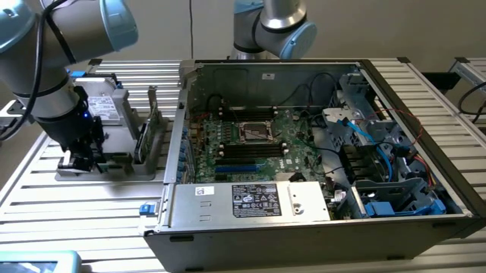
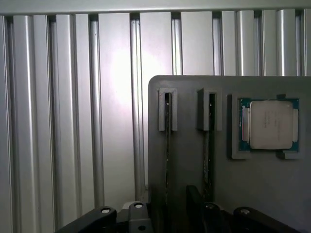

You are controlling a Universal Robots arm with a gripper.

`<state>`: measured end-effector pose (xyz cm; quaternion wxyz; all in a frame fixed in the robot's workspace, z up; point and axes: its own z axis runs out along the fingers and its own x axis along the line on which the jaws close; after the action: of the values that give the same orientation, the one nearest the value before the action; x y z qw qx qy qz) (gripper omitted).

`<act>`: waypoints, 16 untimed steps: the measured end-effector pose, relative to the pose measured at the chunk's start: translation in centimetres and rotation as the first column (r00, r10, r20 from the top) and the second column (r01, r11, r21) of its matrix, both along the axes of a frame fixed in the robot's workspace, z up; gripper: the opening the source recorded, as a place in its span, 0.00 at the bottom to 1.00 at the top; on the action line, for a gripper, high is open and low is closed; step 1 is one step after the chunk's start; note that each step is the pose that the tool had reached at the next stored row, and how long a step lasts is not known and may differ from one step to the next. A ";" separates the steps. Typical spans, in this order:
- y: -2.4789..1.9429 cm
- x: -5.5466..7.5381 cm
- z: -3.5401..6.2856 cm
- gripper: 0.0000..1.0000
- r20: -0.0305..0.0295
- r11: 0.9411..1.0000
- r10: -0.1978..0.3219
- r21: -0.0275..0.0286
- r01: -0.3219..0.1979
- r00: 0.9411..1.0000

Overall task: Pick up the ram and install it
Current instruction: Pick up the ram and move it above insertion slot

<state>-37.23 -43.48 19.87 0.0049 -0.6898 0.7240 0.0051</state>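
The ram (image 2: 208, 155) stands in its gray holder (image 2: 189, 145), not yet lifted (gripper (image 1: 78, 162) hovers close; I cannot tell its grip).

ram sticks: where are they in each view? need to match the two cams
Exterior view: two ram sticks stand on edge in the grey holder, to the exterior view's left of the PC case.
Wrist view: the ram sticks are seen edge-on in the holder's two slots, beside the processor chip.
Shared landmark: the grey holder on the slatted table.
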 end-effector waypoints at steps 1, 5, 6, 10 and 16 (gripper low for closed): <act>0.00 0.0 -0.02 0.34 0.000 1.000 0.000 0.000 0.000 1.000; 0.00 0.0 0.10 0.16 0.000 1.000 0.000 0.000 0.000 1.000; 0.00 0.0 0.40 0.16 0.000 1.000 0.000 0.000 0.000 1.000; 0.00 0.0 2.19 0.13 0.000 1.000 0.000 -0.001 0.000 1.000; 0.00 -0.1 4.94 0.13 0.000 1.000 0.000 -0.004 0.000 1.000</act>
<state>-37.29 -43.48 24.81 0.0036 -0.6896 0.7241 0.0038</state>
